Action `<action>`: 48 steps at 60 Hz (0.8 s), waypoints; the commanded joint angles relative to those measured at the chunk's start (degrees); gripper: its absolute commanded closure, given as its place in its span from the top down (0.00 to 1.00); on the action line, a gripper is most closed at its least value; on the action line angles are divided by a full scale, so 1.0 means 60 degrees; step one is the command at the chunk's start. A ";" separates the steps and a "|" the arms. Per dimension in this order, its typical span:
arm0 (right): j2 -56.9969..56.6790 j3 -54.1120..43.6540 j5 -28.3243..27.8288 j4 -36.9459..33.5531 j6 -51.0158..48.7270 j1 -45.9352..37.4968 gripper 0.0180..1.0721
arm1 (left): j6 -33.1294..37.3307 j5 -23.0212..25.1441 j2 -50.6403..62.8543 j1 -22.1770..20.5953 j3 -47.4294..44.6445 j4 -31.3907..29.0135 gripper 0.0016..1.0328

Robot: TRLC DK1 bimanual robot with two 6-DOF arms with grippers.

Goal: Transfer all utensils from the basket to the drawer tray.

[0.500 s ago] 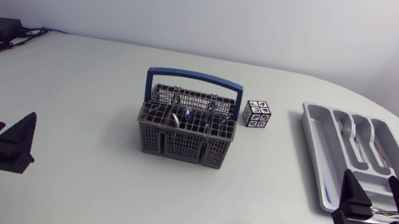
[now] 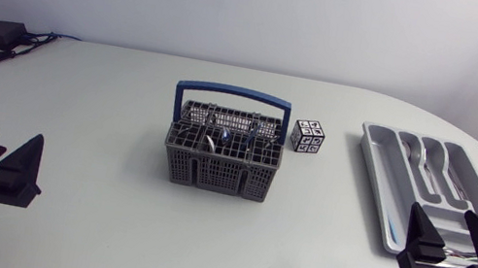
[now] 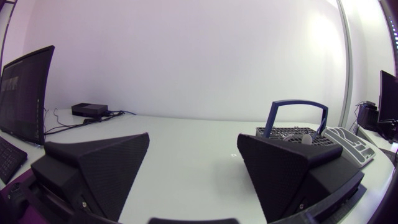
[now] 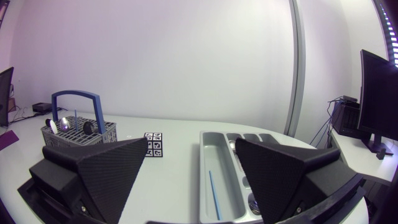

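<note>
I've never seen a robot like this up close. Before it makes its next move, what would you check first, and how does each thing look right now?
1. Left tool open and empty: ok.
2. Right tool open and empty: ok.
3. Basket upright with its handle up: ok.
4. Basket emptied: not ok. There are utensils standing in it; how many, cannot tell.
5. Drawer tray has room: ok, its long compartment is mostly bare.
6. Way from basket to tray: ok. The marked cube sits beside the basket, apart from it.
</note>
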 commanded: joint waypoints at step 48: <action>0.1730 0.1237 0.0252 0.0412 0.0033 0.0446 0.95 | -0.0301 -0.0032 0.2173 -0.0244 0.2135 -0.0473 0.96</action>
